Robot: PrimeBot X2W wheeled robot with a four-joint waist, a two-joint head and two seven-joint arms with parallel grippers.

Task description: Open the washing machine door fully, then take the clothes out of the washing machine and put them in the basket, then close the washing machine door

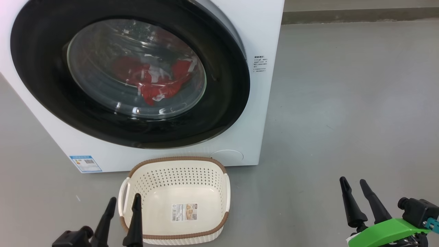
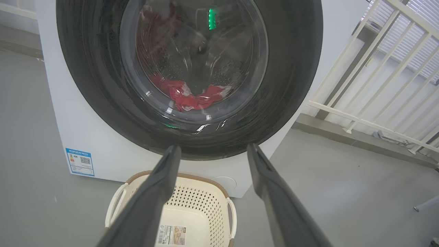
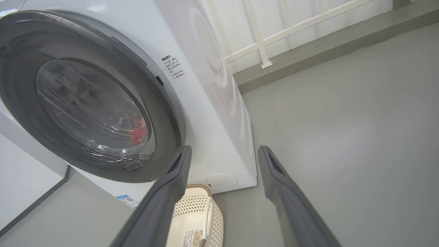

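Since the large white front-loading washing machine, standing toward the far edge of the grey floor, has its big round door of glossy black ring and bulging clear glass lying against its front, with the red-and-white clothes heaped in the drum behind the glass, no part of the task looks begun. The first risk, I judge, is the door itself: the smooth ring offers little to hook, so a finger could slip off, or the door could stop half open and foul an arm reaching in. The small cream perforated plastic basket with a brown woven-look rim sits empty on the floor just before the machine's lower front; it looks light, so a knock could shove it, and a trailing garment could miss it. The left fingers stand spread wide by its near left corner, holding nothing; the right fingers, equally wide and empty, hang well to its right. A blue label with a square code sits at the machine's lower front corner, dark print beside the door, and a barcoded sticker on the basket's bottom; none is legible.
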